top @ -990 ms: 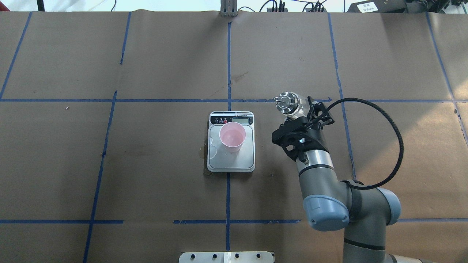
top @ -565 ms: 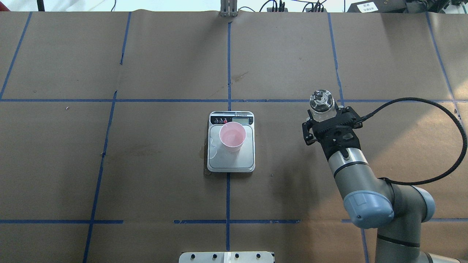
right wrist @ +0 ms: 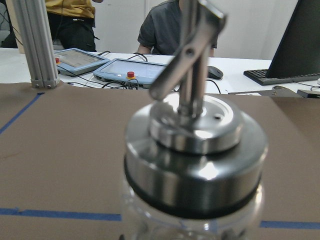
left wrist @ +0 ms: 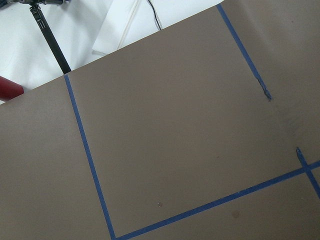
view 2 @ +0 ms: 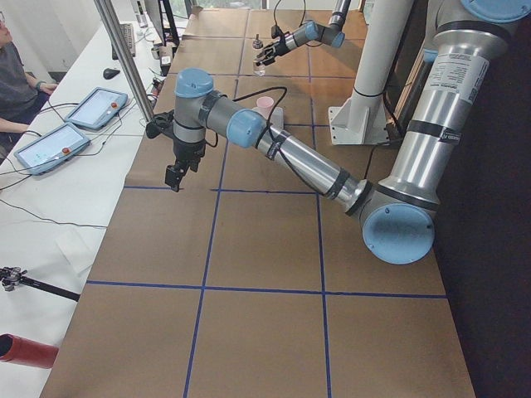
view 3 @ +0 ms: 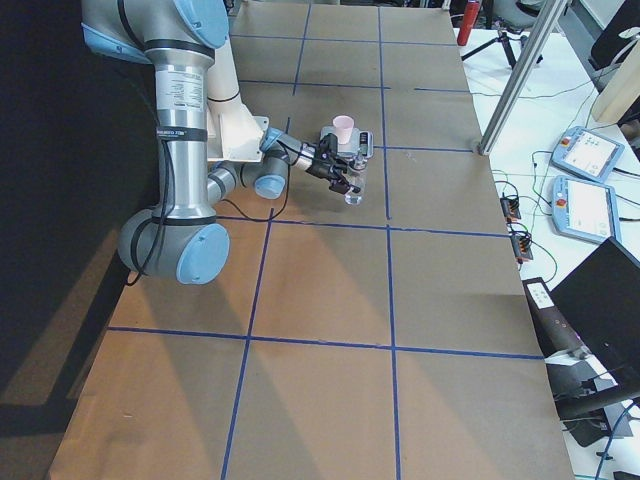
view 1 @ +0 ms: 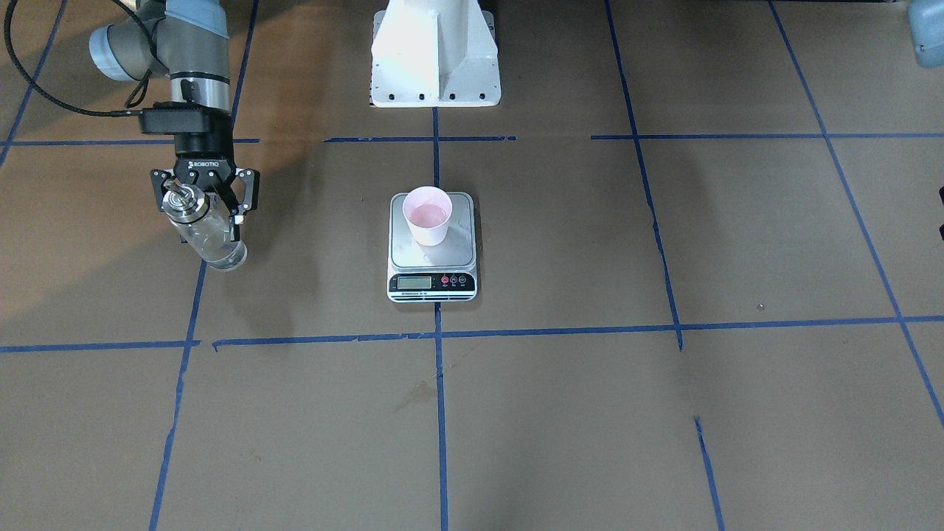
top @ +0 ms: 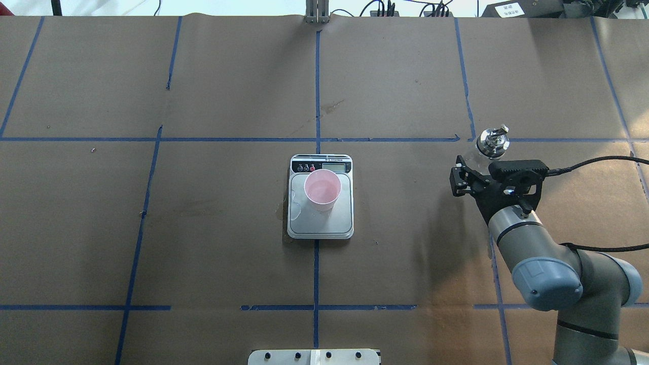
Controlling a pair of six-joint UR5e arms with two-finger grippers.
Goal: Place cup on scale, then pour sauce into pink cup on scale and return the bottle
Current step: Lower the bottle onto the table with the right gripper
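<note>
The pale pink cup [top: 322,189] stands upright on the silver plate of the scale [top: 320,225], also in the front view [view 1: 427,214] on the scale [view 1: 432,256]. My right gripper [top: 479,162] is shut on the clear glass bottle [top: 493,141], well to the right of the scale. In the front view the gripper [view 1: 203,203] holds the bottle [view 1: 210,236] upright, low over the table. The right wrist view shows its silver cap and spout [right wrist: 195,145]. My left gripper [view 2: 174,176] shows only in the left side view, and it is open.
A small wet patch [top: 296,205] lies on the scale plate left of the cup. The white robot base [view 1: 435,51] is on the near side of the scale. An aluminium post [top: 317,12] stands at the far edge. Blue tape lines cross the brown paper.
My right arm has swung to the right, away from the scale, with the bottle in its gripper. The bottle has turned from tilted to upright. Cup and scale have not moved.
</note>
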